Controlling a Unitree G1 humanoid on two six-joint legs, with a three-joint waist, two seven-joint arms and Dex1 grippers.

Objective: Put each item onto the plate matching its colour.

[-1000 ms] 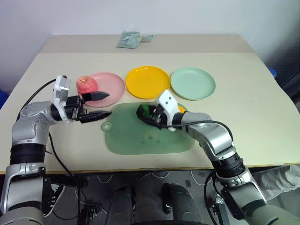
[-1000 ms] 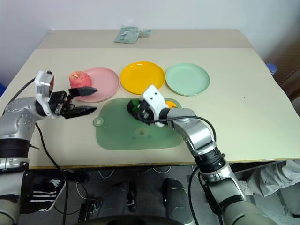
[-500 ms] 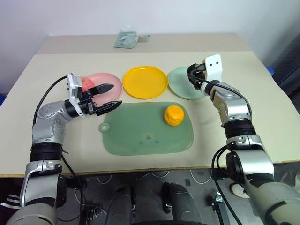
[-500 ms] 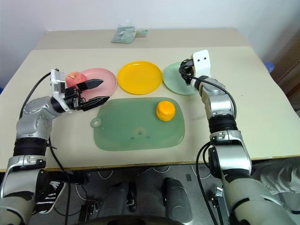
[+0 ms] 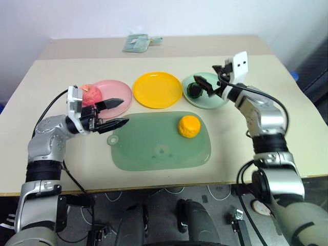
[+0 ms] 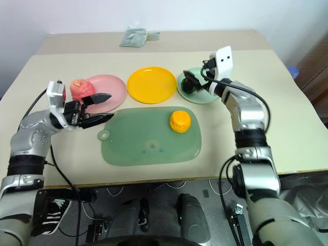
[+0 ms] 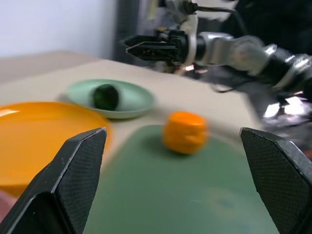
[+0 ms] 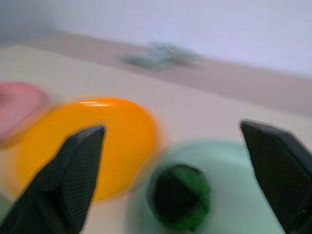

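A: Spreading wide, the right claw [image 5: 209,85] hangs with its two black fingers apart and empty just above the pale mint green plate [image 5: 218,100], where the dark green-and-black ball [image 5: 194,89] sits, round and smooth.

B: And the left claw [image 5: 117,113]?

A: Also parted, holding nothing, its tapered textured fingers [image 7: 73,181] level over the near edge of the pink plate [image 5: 119,90]. The pink-red apple [image 5: 90,94] rests on that plate, just behind the claw.

B: What does the left wrist view add?

A: It looks low across the surface [image 5: 287,128]: the lumpy orange-yellow citrus [image 7: 184,132] stands on the translucent green mat [image 5: 154,148], the ball in its shallow plate beyond, the right claw hovering above. The right wrist view shows the ball's [image 8: 180,196] dark glossy skin between its own spread fingers.

B: The yellow plate [image 5: 157,89]?

A: Glossy plastic, round, nothing on it. A grey-green cloth bundle [image 5: 136,42] lies at the far edge.
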